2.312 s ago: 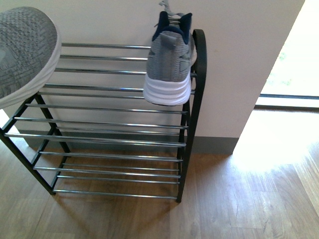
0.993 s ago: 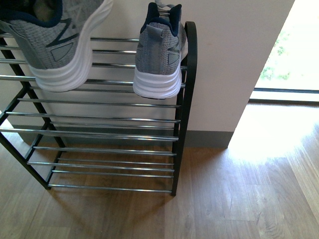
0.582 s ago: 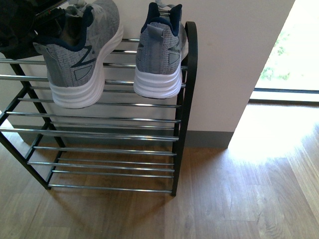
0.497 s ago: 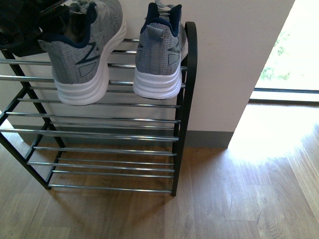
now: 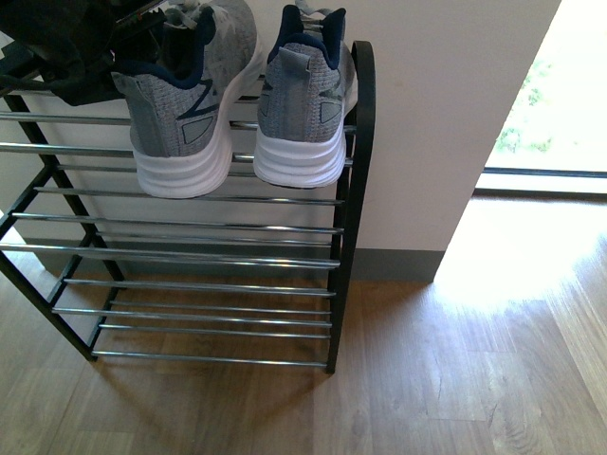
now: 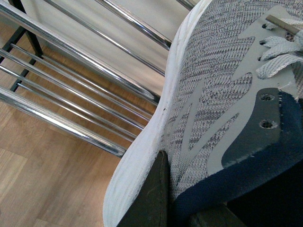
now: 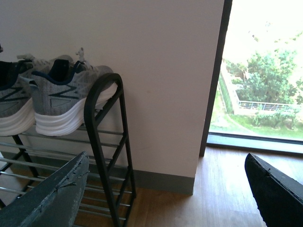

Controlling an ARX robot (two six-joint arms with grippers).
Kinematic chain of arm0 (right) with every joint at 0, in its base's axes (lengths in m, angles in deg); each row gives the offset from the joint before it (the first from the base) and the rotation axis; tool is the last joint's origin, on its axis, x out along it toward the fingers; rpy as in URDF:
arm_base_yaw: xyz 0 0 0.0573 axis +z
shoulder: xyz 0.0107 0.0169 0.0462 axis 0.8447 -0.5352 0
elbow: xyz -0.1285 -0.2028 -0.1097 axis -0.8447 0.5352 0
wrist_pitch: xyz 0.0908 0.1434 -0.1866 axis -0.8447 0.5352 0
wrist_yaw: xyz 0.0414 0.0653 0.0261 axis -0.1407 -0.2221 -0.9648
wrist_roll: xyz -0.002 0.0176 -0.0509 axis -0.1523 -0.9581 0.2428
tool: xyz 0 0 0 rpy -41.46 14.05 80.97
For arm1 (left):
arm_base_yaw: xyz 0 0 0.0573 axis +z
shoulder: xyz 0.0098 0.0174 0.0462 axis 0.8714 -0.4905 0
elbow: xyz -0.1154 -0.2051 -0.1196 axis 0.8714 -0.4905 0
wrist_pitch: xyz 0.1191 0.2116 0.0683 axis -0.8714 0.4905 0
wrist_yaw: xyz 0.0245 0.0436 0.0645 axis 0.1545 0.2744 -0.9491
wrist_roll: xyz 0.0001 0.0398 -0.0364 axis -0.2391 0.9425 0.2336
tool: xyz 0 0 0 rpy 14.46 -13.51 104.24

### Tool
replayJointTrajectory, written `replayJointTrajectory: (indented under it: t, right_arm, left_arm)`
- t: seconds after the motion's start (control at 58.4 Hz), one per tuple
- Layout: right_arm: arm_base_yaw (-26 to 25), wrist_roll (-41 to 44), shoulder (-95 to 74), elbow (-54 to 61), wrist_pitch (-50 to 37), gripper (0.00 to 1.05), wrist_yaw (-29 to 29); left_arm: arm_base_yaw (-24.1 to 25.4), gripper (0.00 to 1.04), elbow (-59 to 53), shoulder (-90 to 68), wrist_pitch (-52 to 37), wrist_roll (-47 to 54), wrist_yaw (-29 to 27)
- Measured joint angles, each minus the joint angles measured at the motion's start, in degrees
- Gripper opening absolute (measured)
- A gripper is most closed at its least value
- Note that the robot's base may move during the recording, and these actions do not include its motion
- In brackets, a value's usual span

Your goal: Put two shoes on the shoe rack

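The left sneaker (image 5: 190,114) sits heel-out at the top shelf of the shoe rack (image 5: 358,142), just beside the right sneaker (image 5: 303,114), which stands on the rods at the rack's right end. The left gripper (image 5: 142,45) clamps the left sneaker's navy collar from inside and outside; whether its sole rests on the rods I cannot tell. The right gripper (image 7: 165,161) hangs spread wide, holding nothing, off the rack's right end.
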State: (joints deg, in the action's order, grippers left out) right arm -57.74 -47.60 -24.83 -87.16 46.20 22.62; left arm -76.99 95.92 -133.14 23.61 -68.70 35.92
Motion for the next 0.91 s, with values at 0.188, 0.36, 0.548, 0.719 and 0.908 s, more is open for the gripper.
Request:
replayJointTrajectory:
  t: [0.188,0.36,0.548,0.719,0.908]
  right_arm:
    - [0.0,0.0,0.0,0.0,0.0,0.96,0.0]
    - [0.0,0.0,0.0,0.0,0.0,0.96,0.0]
    - [0.0,0.0,0.0,0.0,0.0,0.96,0.0]
    - [0.0,0.0,0.0,0.0,0.0,0.96,0.0]
    - [0.0,0.0,0.0,0.0,0.0,0.96,0.0]
  left_arm:
    - [-0.1,0.14,0.2,0.0,0.1,0.0,0.3]
    - [-0.3,0.48,0.3,0.0,-0.5,0.0,0.2]
    - [-0.3,0.82,-0.3,1.0,-1.9,0.0,0.2]
    - [-0.3,0.95,-3.0,4.7,-3.7,0.1,0.2]
    - [-0.3,0.95,-8.3,11.7,-6.9,0.7,-0.4]
